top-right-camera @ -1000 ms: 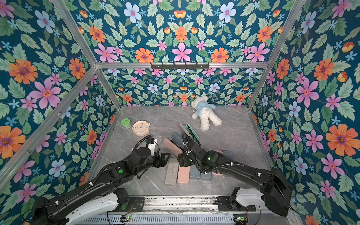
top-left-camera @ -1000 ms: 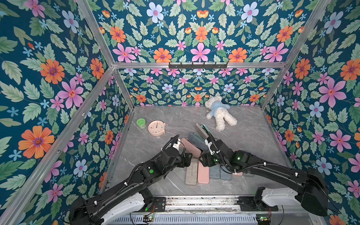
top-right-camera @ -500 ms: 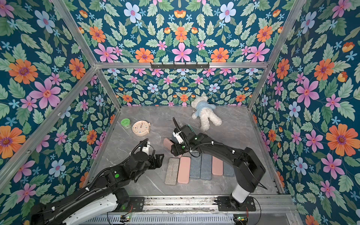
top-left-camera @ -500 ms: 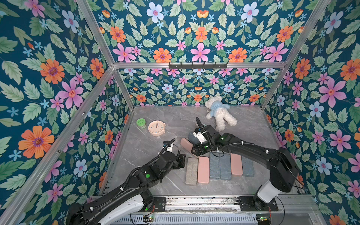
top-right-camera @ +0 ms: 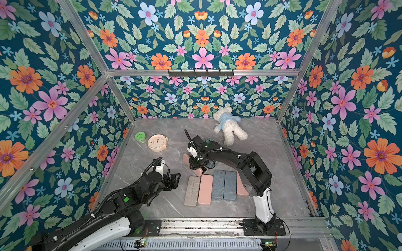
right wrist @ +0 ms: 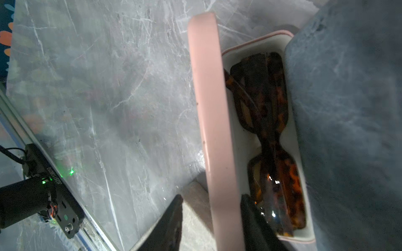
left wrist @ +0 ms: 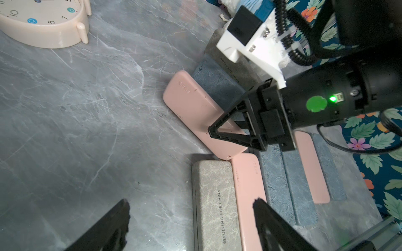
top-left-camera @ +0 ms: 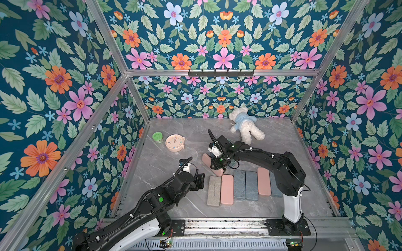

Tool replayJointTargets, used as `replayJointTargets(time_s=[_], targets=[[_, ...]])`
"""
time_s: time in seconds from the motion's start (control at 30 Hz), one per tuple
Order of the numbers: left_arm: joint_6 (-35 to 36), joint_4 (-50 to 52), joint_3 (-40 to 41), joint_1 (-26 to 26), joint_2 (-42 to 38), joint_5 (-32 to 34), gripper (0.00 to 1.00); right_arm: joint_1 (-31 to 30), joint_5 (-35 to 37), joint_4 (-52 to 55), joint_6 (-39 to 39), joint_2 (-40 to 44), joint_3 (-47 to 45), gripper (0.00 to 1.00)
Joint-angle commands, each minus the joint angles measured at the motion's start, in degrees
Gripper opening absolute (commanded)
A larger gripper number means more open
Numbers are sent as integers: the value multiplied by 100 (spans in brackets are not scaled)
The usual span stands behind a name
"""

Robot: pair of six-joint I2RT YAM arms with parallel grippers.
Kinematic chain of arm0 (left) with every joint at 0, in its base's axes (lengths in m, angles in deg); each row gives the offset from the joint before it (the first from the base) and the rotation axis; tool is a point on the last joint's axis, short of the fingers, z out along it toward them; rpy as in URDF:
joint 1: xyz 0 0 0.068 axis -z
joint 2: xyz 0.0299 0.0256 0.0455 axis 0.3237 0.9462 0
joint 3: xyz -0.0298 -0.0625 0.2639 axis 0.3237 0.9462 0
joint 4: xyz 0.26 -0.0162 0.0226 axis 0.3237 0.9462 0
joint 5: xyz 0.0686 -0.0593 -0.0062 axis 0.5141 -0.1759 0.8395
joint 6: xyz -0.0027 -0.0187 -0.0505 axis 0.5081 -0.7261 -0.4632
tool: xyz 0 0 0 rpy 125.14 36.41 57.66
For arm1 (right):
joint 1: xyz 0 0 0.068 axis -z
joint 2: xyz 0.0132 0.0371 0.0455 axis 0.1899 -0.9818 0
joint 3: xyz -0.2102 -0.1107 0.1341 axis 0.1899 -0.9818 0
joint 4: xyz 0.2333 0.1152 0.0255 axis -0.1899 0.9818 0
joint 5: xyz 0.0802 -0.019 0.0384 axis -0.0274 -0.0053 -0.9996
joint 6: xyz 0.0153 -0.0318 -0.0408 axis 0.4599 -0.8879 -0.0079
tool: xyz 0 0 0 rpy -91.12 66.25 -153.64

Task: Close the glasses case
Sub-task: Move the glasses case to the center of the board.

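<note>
Our right arm [top-left-camera: 261,154] arches over from its base, wrist bent down over the pink glasses case [top-left-camera: 206,159], which lies askew just behind the row of closed cases [top-left-camera: 239,188], lid [right wrist: 206,97] raised, sunglasses [right wrist: 272,130] inside. The right gripper [right wrist: 211,200] straddles that lid, jaws half open, a gap showing on one side. Our left arm [top-left-camera: 152,200] stretches low and forward; the left gripper [left wrist: 189,204] gapes wide and empty beside the row.

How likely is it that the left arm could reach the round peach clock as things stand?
Probably yes. The left gripper hangs open over the tabletop, and in both top views only bare marble lies between it and the clock. Whether the arm stretches that far is a guess.
</note>
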Motion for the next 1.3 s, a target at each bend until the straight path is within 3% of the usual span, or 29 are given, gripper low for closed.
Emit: replayJointTargets(time_s=[0.0, 0.27, 0.77, 1.07, 1.27], targets=[[25, 68, -17, -1, -42, 79, 90, -5, -12, 186, -34, -135, 188, 33], [54, 152, -24, -1, -125, 70, 90, -6, -2, 313, 115, -599, 901, 17], [73, 359, -50, -1, -345, 132, 90, -5, -141, 490, 567, -1185, 2211, 4], [36, 428, -17, -1, -644, 248, 90, -233, -387, -337, 1447, -944, 1703, 2], [0, 505, -45, -1, -887, 334, 89, -571, -166, -790, 2089, -774, 1424, 2]])
